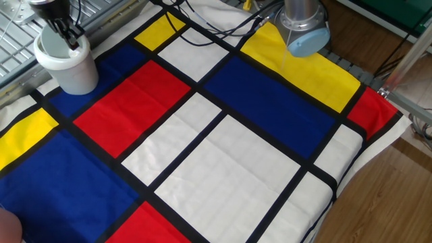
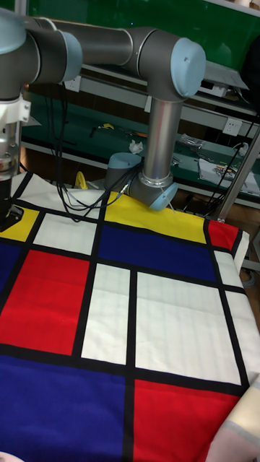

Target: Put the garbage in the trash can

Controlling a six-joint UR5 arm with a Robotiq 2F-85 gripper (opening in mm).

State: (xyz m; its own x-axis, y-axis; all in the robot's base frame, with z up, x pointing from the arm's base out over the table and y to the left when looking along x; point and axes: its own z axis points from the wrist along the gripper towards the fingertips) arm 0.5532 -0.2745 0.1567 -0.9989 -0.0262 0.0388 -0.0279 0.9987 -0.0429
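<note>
The trash can (image 1: 73,69), a white cylindrical cup, stands on a blue panel at the far left corner of the table. My gripper (image 1: 67,38) hangs straight over its mouth, the dark fingertips just above the rim and closed with something white between them. The garbage, a white paper wad, shows in the fingers; none shows on the cloth. In the tall fixed view only the wrist and the gripper's top (image 2: 9,206) show at the left edge, and the trash can is out of that frame.
A cloth of red, blue, yellow and white panels (image 1: 223,155) covers the table. The arm's base (image 1: 304,27) stands at the far edge with black cables (image 1: 202,30) lying beside it. A metal grid (image 1: 17,40) borders the far left.
</note>
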